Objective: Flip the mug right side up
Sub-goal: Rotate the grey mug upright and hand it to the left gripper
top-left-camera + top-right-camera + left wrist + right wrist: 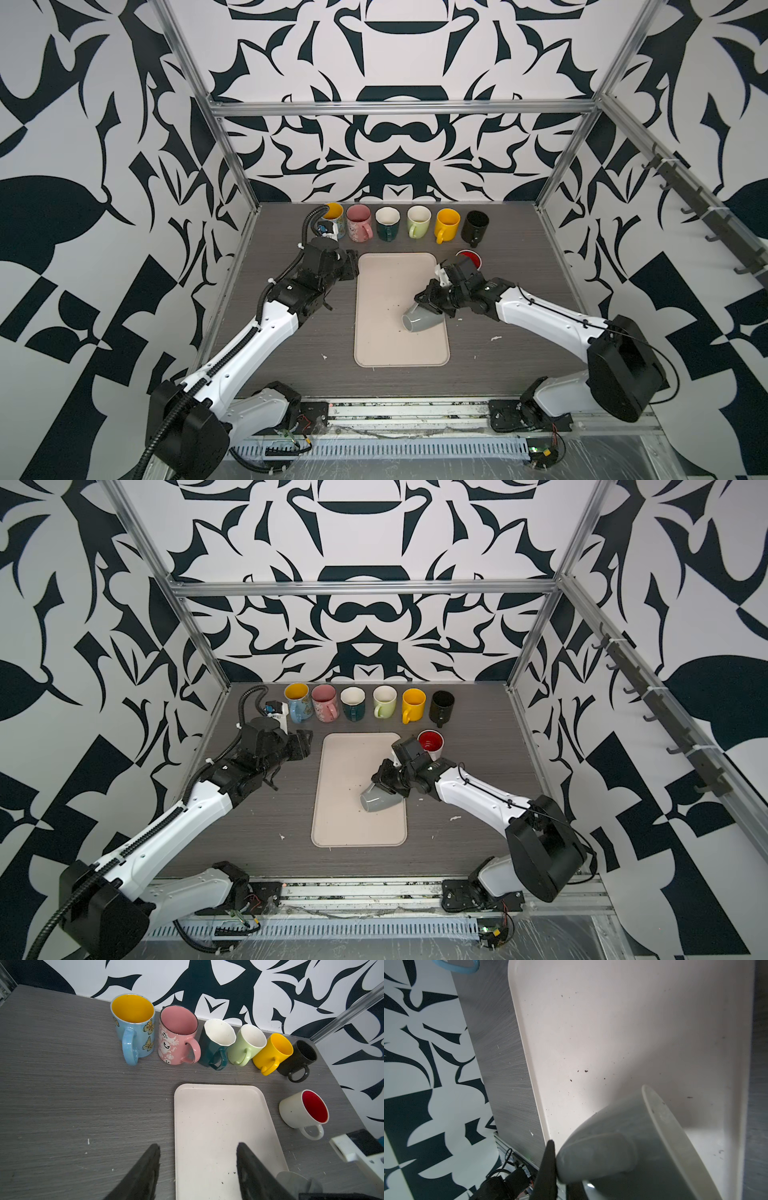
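One grey mug (419, 323) tilts over the near right of the tray (386, 291), handle pinched in our closed right end effector (427, 305), so we should roll it slowly; the left end effector (353, 264) hovers parted, empty.

From my seat, the grey mug (422, 322) looks smooth and a bit shiny, like glazed clay. The tray (386, 291) looks like dull cream plastic with dark crumbs on it. The table (498, 361) has a matt grey top with fine wood-like lines. I see bare, brushed metal frame bars (399, 109). The blue mug (133, 1028) shines; the yellow mug (274, 1051) looks duller.
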Motion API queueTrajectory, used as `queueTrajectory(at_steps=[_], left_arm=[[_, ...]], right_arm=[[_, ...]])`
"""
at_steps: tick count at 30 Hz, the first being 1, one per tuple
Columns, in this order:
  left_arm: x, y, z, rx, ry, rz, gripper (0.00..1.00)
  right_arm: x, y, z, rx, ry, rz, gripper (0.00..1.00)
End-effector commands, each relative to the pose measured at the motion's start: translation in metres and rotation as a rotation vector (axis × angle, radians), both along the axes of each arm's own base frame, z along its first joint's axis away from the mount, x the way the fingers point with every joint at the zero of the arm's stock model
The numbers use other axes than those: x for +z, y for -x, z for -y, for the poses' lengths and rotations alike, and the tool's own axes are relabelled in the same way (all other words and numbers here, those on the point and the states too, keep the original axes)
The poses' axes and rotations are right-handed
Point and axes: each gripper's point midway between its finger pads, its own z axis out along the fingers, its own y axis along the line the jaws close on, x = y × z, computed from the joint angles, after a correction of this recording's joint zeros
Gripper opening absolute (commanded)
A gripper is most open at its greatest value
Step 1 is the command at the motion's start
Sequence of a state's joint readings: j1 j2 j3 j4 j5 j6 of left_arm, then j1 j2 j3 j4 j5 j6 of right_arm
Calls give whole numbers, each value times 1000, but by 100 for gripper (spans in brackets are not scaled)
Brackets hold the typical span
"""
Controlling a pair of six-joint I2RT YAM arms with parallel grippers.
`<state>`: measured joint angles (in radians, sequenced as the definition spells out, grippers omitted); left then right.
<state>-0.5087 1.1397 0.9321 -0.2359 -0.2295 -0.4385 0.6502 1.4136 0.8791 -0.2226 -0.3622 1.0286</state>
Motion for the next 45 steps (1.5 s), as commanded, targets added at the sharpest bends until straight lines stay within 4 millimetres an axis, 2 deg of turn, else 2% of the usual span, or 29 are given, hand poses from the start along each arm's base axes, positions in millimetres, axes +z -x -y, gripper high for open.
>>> queueTrajectory(at_steps=[1, 6, 12, 20, 29, 39, 45], left_arm=[[18, -4, 7, -20, 42, 21, 62], [27, -3, 17, -82, 53, 33, 60], [45, 6, 42, -260, 56, 52, 60], [77, 28, 69, -494, 41, 59, 61], [102, 36, 69, -552, 4, 112, 62], [127, 53, 67, -633, -54, 149, 62], [121, 62, 73, -702, -60, 106, 62]], right_arm=[[54, -15, -13, 55, -19, 236, 0], [74, -14, -19, 127, 69, 395, 0], [103, -11, -23, 230, 236, 630, 0], [141, -10, -19, 328, 594, 997, 0], [172, -11, -27, 397, 1018, 1328, 0], [184, -19, -29, 450, 1359, 1508, 0], [188, -20, -33, 469, 1483, 1584, 0]])
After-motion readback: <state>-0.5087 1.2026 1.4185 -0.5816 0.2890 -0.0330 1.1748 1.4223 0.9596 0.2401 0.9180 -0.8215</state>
